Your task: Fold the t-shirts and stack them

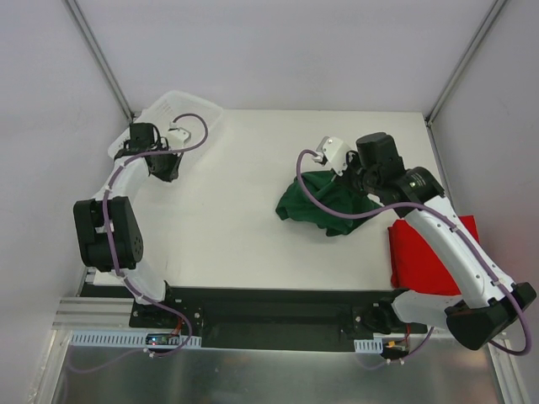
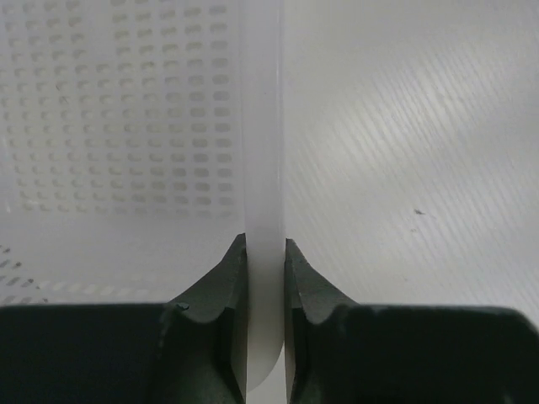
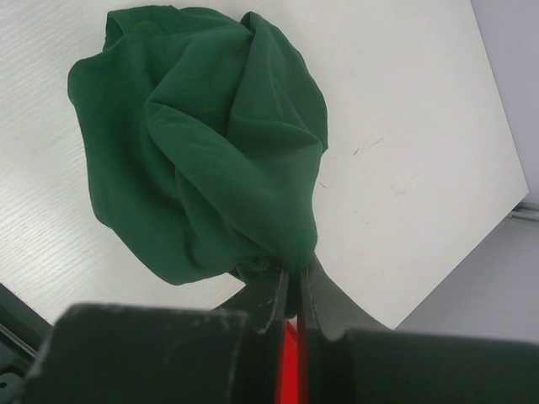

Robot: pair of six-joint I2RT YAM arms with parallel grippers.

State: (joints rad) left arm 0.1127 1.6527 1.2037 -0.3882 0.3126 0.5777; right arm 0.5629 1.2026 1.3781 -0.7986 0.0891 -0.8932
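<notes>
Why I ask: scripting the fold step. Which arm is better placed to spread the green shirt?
Right, most likely: the right tool is shut on the green shirt, near the red shirt. The left tool is clamped on the rim of the white basket, far from both shirts.

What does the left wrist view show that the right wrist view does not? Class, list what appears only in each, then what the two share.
Only the left wrist view: the white mesh basket, its thin rim wall clamped between the fingers of the left gripper.
Only the right wrist view: the bunched green t-shirt, pinched by the right gripper, and a sliver of the red t-shirt showing between the fingers.
Both: the white table and a pair of dark fingers closed on something.
</notes>
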